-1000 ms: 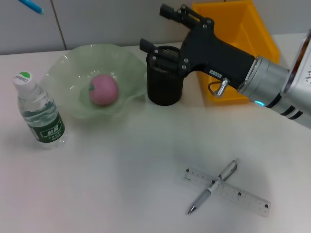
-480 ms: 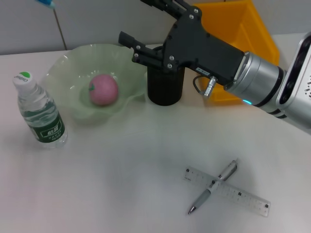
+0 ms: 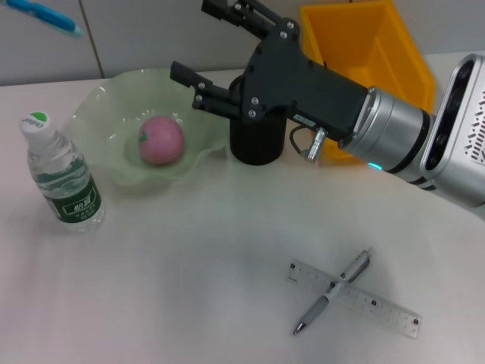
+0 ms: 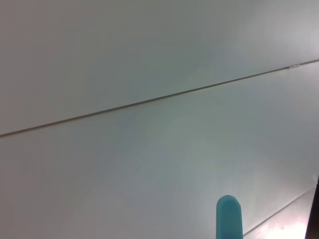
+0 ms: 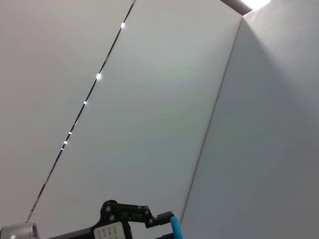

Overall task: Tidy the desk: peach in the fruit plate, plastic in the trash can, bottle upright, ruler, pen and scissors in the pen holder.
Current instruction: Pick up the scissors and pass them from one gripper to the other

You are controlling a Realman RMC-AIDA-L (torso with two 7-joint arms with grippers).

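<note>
White desk (image 3: 189, 288), upright bottle (image 3: 61, 176), fruit plate (image 3: 102, 114), pen holder (image 3: 256, 144), yellow bin (image 3: 364, 45), ruler (image 3: 379, 305), pen (image 3: 326, 297) across it

The right pincer (image 3: 208, 42) hides most of the pen holder (image 3: 256, 144).

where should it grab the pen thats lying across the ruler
Probably the pen's upper half, near the clip end, which rises clear of the ruler. Come straight down from above, fingers either side of its thin barrel. It lies flat and slanted on the table, so turn the wrist to match. The right gripper, open above the bowl, is nearer.
</note>
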